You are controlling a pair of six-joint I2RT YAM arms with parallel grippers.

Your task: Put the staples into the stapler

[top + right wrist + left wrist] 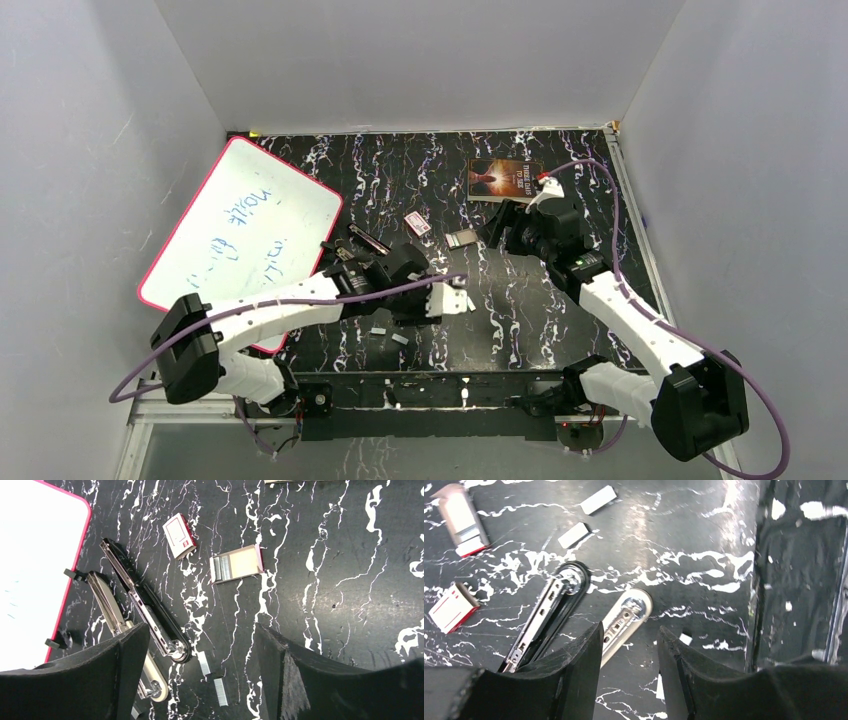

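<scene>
Nearest the lens, the left gripper (630, 630) shows two black fingers partway apart with nothing between them. It hovers over the rounded ends of two staplers, one black and one cream, which lie side by side on the black marbled worktop (704, 525).

Two loose strips of staples (573, 535) lie just beyond those ends, not touching the staplers. The right gripper (200, 630) stands wide and empty, looking down on the staplers and strips.

The next move is probably to pinch one strip by its long sides, keep it level and seat it legs down in a stapler's metal channel.

Around them are an open staple tray (237, 562), a small red-and-white box (179, 536), a whiteboard (240, 225) just beside the staplers, and a book (505, 178). The two grippers may crowd each other.
</scene>
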